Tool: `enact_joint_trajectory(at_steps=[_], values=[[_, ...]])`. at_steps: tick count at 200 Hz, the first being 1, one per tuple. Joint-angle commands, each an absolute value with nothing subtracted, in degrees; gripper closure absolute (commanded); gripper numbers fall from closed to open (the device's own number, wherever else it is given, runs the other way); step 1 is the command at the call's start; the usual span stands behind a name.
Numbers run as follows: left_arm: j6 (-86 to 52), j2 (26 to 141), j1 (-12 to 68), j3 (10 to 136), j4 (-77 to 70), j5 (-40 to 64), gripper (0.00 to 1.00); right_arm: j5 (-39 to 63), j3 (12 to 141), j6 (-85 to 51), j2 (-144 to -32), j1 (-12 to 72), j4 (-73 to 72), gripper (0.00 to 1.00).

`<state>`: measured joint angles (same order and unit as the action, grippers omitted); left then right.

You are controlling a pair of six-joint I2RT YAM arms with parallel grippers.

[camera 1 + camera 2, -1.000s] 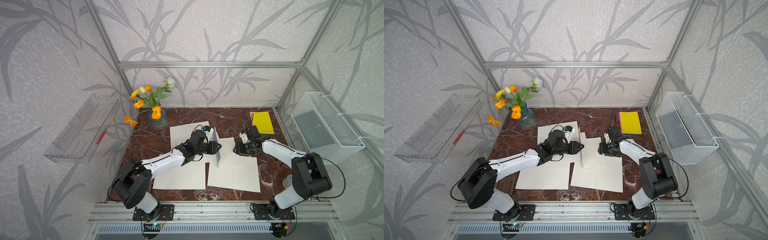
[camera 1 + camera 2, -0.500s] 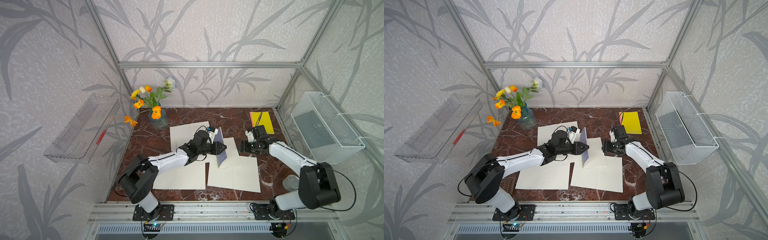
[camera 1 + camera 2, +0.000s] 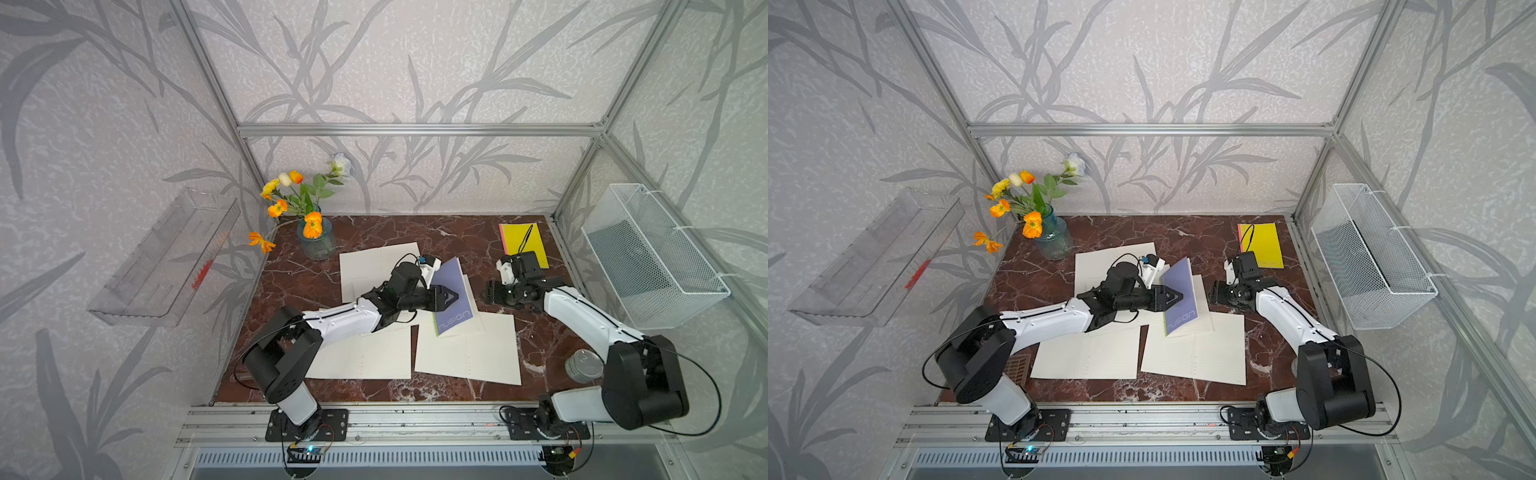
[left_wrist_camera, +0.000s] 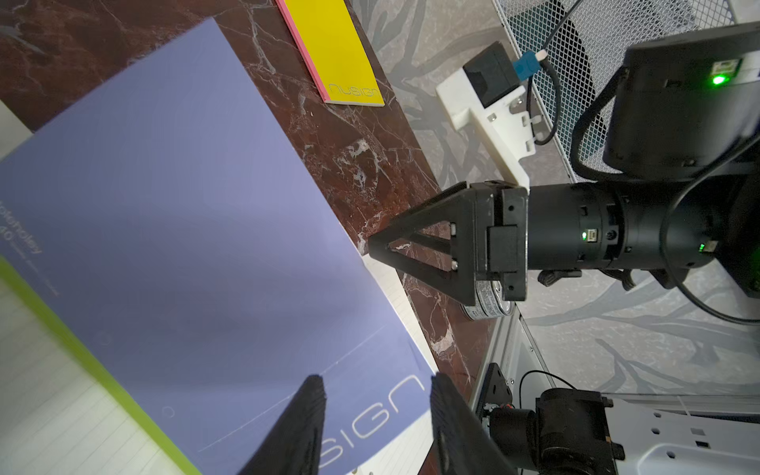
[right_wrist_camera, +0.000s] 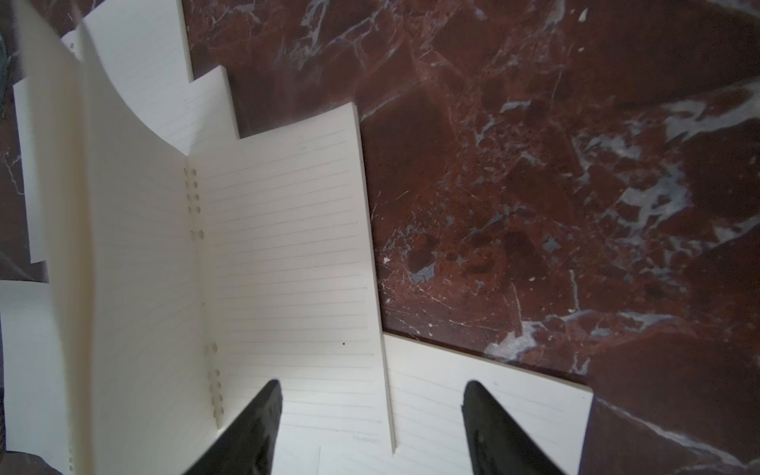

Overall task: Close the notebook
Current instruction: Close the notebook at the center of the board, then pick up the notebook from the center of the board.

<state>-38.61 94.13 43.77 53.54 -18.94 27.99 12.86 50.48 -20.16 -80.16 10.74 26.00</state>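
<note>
Marble table [image 3: 374, 232]: two notebooks, four lined paper spreads; purple notebook [image 3: 453, 276] at centre, cover tilted, not flat; yellow notebook [image 3: 524, 245] at 1 o'clock; left gripper [image 4: 376, 382] at the cover, jaws parted, gripping nothing; right gripper [image 5: 372, 385] at 3 o'clock, jaws parted, empty.

Bright even light, soft shadows; 2 wrist pics blurry up close, prob. defocus.

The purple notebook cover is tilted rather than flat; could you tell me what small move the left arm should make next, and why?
Probably push the left gripper down and across, laying the purple cover flat. The cover stands tilted above the lined pages, the left jaws are apart over it, and the open right gripper sits apart.
</note>
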Motion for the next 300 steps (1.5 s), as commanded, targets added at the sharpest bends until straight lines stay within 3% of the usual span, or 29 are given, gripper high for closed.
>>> enact_joint_trajectory(at_steps=[1,150,300], values=[[-38.86,95.45,43.91,54.68,-19.56,27.18,0.56,11.96,49.83,-20.24,-78.49,10.44,27.12,0.30],[-41.41,97.72,43.96,50.25,-8.20,17.23,0.56,14.73,51.21,-17.59,-87.72,15.65,24.81,0.31],[-49.66,101.04,46.05,47.38,-12.57,17.36,0.55,9.89,51.98,-18.37,-93.51,19.77,24.34,0.38]])
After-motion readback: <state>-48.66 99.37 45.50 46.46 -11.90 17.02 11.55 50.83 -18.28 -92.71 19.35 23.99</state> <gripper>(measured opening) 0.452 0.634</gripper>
